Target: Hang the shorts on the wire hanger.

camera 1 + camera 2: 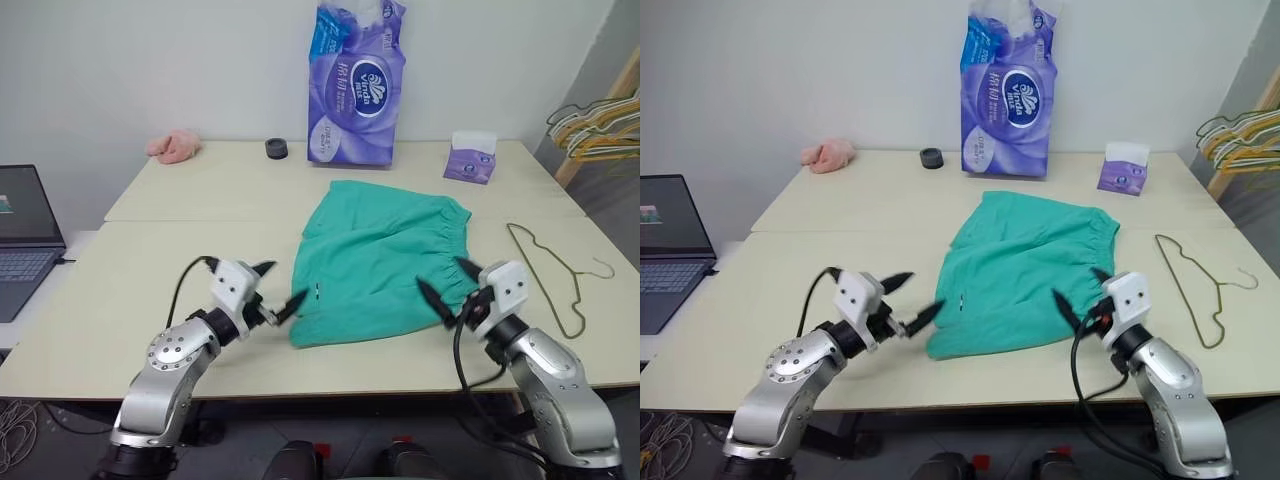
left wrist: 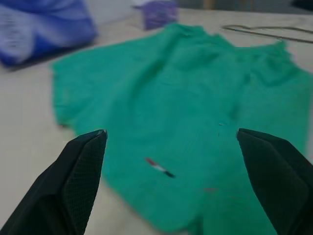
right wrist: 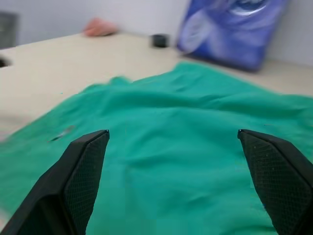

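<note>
On the table [image 1: 180,210], both end effectors, left [image 1: 279,291] and right [image 1: 449,284], gape empty beside the shorts [image 1: 380,260]; thin fabric could slip, and the wire hanger [image 1: 548,272] lies at three o'clock.

We see teal-green shorts [image 1: 380,260] on a pale beige bench [image 1: 200,190]. The wire hanger [image 1: 548,275] is olive-green. The tissue pack [image 1: 358,85] is purple with white print; the small box [image 1: 471,160] is purple and white. The cloth [image 1: 175,146] is pink. Both end effectors have black fingers [image 2: 80,176].
</note>
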Robot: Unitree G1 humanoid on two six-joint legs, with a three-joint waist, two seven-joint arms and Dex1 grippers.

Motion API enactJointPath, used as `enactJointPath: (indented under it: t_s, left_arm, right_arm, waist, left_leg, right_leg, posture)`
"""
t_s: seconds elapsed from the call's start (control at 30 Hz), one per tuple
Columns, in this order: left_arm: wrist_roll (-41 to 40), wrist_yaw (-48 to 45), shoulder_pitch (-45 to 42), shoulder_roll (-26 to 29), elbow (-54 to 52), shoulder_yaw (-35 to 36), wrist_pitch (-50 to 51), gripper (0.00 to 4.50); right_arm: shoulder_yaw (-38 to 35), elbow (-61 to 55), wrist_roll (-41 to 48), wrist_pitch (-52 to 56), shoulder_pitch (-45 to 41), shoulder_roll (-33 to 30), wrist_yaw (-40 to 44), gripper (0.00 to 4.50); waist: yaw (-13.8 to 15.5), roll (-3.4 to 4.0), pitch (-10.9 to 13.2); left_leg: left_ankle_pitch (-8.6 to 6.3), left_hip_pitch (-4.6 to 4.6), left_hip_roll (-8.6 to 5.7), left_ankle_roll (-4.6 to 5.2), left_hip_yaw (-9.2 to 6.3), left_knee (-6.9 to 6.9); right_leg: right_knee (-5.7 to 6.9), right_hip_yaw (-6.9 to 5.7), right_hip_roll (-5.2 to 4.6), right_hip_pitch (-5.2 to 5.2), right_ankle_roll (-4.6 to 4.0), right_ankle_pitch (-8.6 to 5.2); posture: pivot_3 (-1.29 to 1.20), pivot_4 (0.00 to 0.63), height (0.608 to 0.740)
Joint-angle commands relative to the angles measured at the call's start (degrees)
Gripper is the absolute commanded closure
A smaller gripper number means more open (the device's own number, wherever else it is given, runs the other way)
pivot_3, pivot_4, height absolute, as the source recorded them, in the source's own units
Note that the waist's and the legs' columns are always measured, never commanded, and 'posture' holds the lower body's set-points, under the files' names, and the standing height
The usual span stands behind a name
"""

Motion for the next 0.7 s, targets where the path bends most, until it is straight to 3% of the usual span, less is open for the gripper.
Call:
enactJointPath:
  t_s: [0.03,0.17,0.33,0.6,0.7]
  left_arm:
    - [-0.4,-7.5,-2.7,4.6,-0.7,-2.6,1.3,0.02]
    - [5.3,-9.7,-5.9,7.2,3.2,-7.2,-1.0,0.02]
    - [11.1,-7.8,-8.8,4.6,8.8,-11.8,-1.7,0.02]
    - [21.9,-5.6,-11.7,2.7,18.5,-18.8,-10.2,0.02]
    - [23.2,-5.5,-13.0,2.2,20.8,-18.7,-12.1,0.57]
  right_arm:
    - [2.5,-5.9,3.4,3.7,2.4,-5.1,6.0,0.00]
    - [5.0,-7.4,1.5,2.6,5.2,-8.5,7.4,0.00]
    - [5.2,-5.4,-2.3,-3.0,8.7,-8.9,7.3,0.00]
    - [3.6,-1.6,-7.8,-11.5,10.6,-8.9,6.4,0.00]
    - [2.8,1.2,-12.1,-15.7,9.2,-9.9,5.3,0.00]
  waist:
    - [-0.2,-0.02,0.0]
    - [-0.4,0.00,0.0]
    - [-1.4,-0.06,0.0]
    - [-2.0,0.02,-0.1]
    - [-2.0,0.01,-0.1]
  left_leg:
    - [0.00,0.00,0.03,0.00,-0.01,0.00]
    - [0.01,0.08,0.09,0.00,-0.01,0.03]
    - [-0.01,0.67,0.09,0.02,-0.06,-0.01]
    - [-0.07,0.82,0.08,0.04,-0.02,-0.05]
    - [-0.07,0.92,0.07,0.04,-0.02,-0.04]
  right_leg:
    - [0.00,-0.02,0.01,0.00,0.06,-0.06]
    - [0.07,-0.05,0.06,0.06,0.20,-0.18]
    - [-0.13,-0.09,0.04,0.77,0.22,-0.37]
    - [-0.17,-0.03,-0.02,0.88,0.39,-0.31]
    - [-0.17,-0.03,-0.03,0.98,0.28,-0.39]
  posture:
    - [0.06,0.033,0.740]
    - [0.04,0.033,0.740]
    - [0.00,0.034,0.740]
    - [-0.04,0.036,0.740]
    - [-0.06,0.041,0.740]
